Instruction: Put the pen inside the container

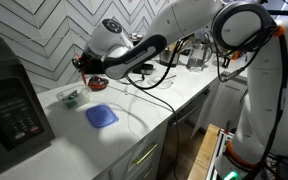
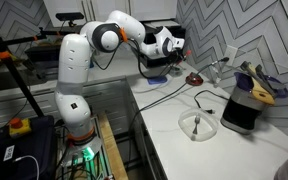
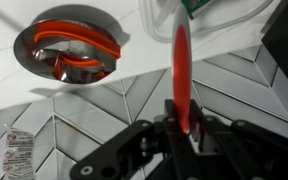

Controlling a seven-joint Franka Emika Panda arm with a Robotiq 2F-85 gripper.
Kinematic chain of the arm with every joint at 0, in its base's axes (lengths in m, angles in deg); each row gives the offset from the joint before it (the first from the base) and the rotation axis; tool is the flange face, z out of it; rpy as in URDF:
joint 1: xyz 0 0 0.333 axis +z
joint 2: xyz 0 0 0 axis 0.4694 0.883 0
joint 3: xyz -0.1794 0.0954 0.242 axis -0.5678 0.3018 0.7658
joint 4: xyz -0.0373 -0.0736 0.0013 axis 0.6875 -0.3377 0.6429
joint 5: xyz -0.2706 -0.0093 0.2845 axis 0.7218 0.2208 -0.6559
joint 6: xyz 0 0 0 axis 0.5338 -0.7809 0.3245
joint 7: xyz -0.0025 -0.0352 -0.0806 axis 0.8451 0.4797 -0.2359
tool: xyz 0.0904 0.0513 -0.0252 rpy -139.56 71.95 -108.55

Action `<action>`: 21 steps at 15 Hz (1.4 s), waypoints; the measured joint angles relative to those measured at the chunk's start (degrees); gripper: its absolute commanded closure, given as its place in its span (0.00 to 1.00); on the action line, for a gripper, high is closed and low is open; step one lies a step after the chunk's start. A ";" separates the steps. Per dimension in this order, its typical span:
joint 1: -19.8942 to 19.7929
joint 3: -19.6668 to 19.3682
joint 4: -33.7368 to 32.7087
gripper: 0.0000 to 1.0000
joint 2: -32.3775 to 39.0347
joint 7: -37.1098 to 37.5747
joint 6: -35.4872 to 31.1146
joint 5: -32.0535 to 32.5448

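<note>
Your claw is pinching the red pen. The container stands on the counter, at twelve o'clock in the wrist view. If you release early, the pen may strike the rim and roll toward the metal bowl.

Bright, even indoor light; soft low-resolution frames, pen blurred in wrist view.

Kitchen; white counter w/ drawers; herringbone tile backsplash; black appliance
</note>
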 measured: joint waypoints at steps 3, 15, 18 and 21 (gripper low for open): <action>2.87 -3.57 -1.71 0.96 2.39 3.20 0.00 4.63; 9.31 -7.54 -3.38 0.45 7.30 3.64 0.87 12.09; 9.71 -7.86 -3.40 0.23 7.24 3.64 1.58 12.40; 9.48 -7.87 -3.37 0.01 5.05 4.31 1.09 11.80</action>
